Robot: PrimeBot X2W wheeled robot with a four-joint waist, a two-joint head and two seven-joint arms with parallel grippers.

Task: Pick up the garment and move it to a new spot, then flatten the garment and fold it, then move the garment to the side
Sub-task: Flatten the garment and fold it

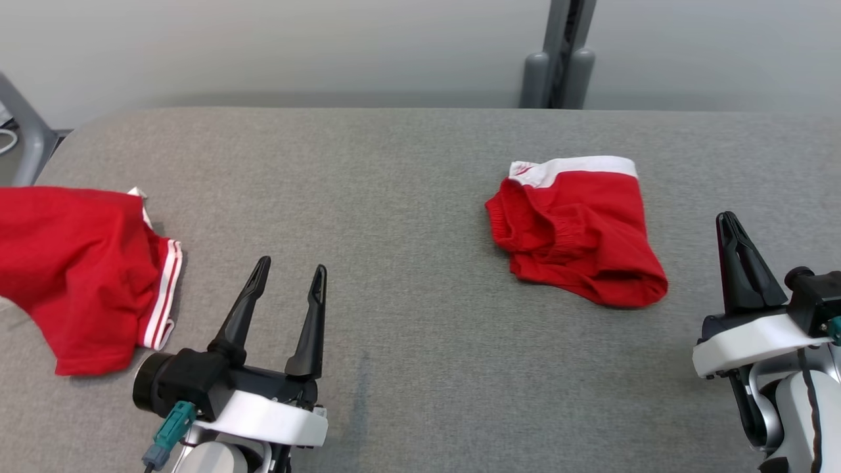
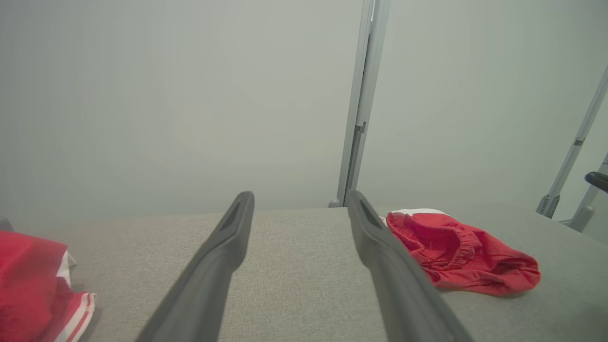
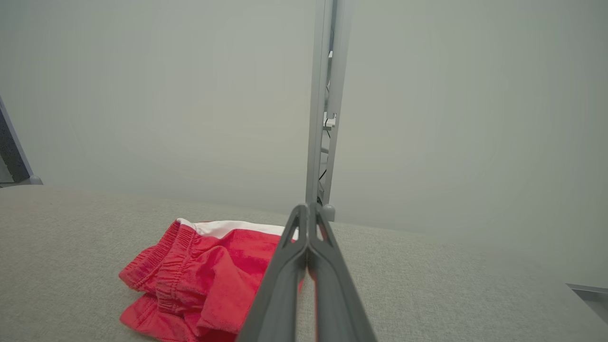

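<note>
A red garment (image 1: 578,230) with a white band lies bunched and folded on the grey padded table (image 1: 394,164), right of centre; it also shows in the left wrist view (image 2: 456,251) and the right wrist view (image 3: 204,275). My right gripper (image 1: 726,218) hovers just right of it, apart from the cloth, shut with nothing between its fingers (image 3: 308,209). Near the table's front my left gripper (image 1: 291,264) stands open and empty (image 2: 299,194). A second red garment (image 1: 72,269) with white stripes lies at the table's left edge, left of that gripper (image 2: 28,285).
A grey post (image 1: 558,59) rises behind the table's far edge in front of a pale wall. A grey frame leg (image 1: 20,131) stands past the far left corner. Bare grey cloth stretches between the two garments.
</note>
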